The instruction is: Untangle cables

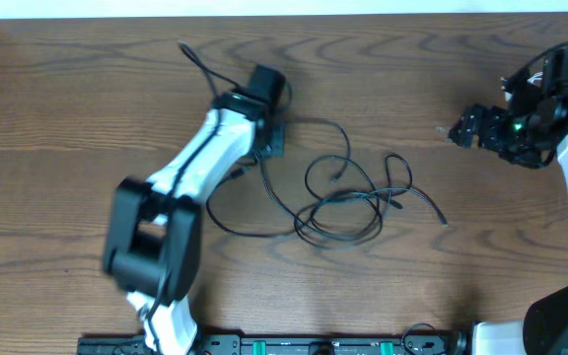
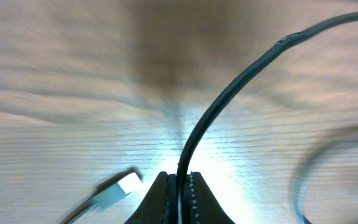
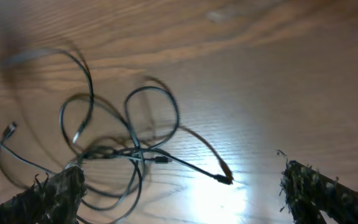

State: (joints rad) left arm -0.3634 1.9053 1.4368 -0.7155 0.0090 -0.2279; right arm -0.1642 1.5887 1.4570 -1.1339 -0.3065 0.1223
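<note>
Thin black cables lie in a loose tangle of loops at the table's middle. My left gripper is at the tangle's upper left. In the left wrist view its jaws are shut on one black cable that runs up and away to the right. A pale plug end lies blurred just left of the jaws. My right gripper is open and empty, above and to the right of the tangle. In the right wrist view its fingers are spread wide, with the looped cables and a plug tip beyond them.
The wooden table carries only the cables. A free cable end points toward the right. The right arm's base stands at the lower right and the left arm's dark elbow at the lower left.
</note>
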